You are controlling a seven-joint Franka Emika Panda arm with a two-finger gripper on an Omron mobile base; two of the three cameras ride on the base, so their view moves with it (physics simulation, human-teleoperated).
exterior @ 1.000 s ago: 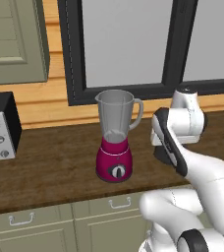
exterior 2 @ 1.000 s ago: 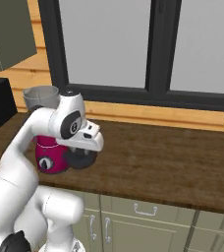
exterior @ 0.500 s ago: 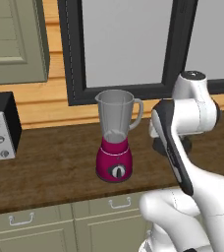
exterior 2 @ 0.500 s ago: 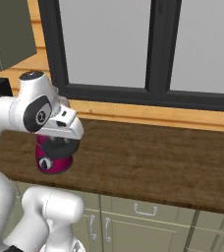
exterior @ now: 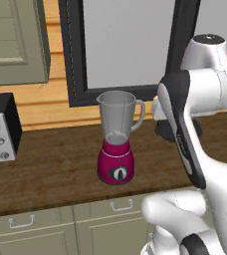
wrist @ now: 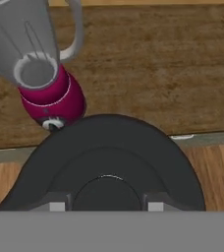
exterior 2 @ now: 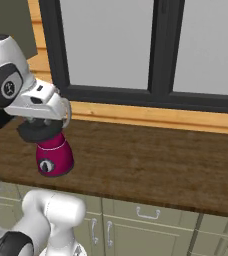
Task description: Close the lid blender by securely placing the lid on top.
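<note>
One lid [wrist: 109,162] clamped in pincer [wrist: 106,205], carry step. Blender [wrist: 40,64] on counter [wrist: 158,74], jar mouth open, at 11 o'clock from lid in hand view. Next: centre lid over mouth, lower.

A dark wooden countertop [exterior: 46,164] runs across grey-green cabinet doors [exterior 2: 136,235] with pale handles. Behind it, a light wood-panelled wall [exterior: 41,107] holds a black-framed window [exterior 2: 158,55]. An upper cabinet [exterior: 13,40] hangs at ten o'clock.
</note>
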